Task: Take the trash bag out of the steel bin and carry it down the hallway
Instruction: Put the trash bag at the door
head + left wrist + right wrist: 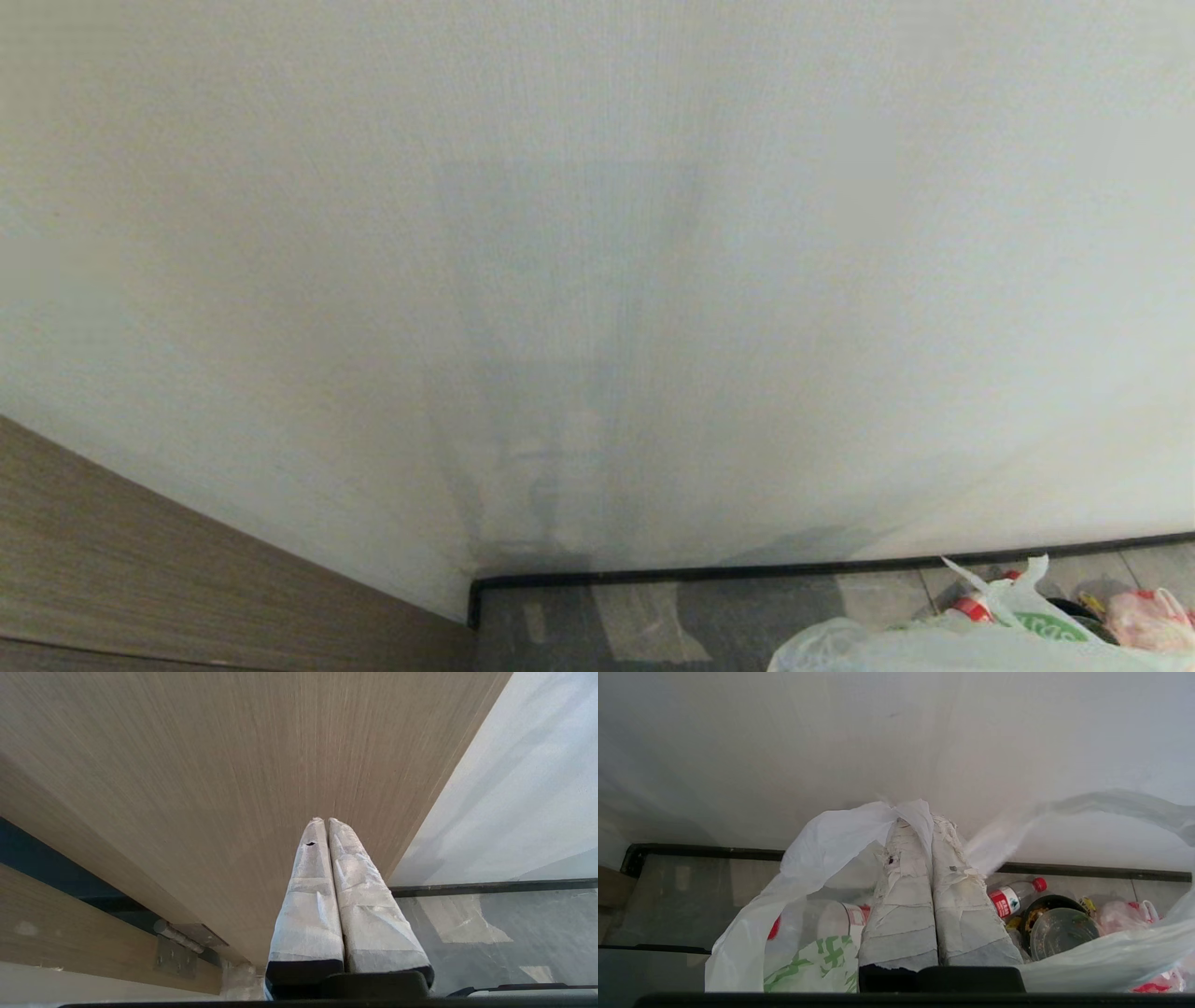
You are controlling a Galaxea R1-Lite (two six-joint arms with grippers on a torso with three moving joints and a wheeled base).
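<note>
The trash bag (822, 844) is thin white plastic with a green print, and red-labelled rubbish shows through it. My right gripper (930, 816) is shut on a bunched loop of its top edge, and the bag hangs below the fingers close to a white wall. In the head view only the bag's top (934, 644) shows, at the lower right above the glossy grey hallway floor (728, 625). My left gripper (325, 821) is shut on nothing, pointing at a wooden door. The steel bin is out of view. Neither gripper shows in the head view.
A white wall (597, 280) with black skirting (747, 569) stands right ahead, meeting a wood-grain door (233, 765) in a corner on the left. By the wall on the right lie a pinkish-red bag (1125, 912), a black round tub (1057, 926) and a red-capped bottle (1013, 898).
</note>
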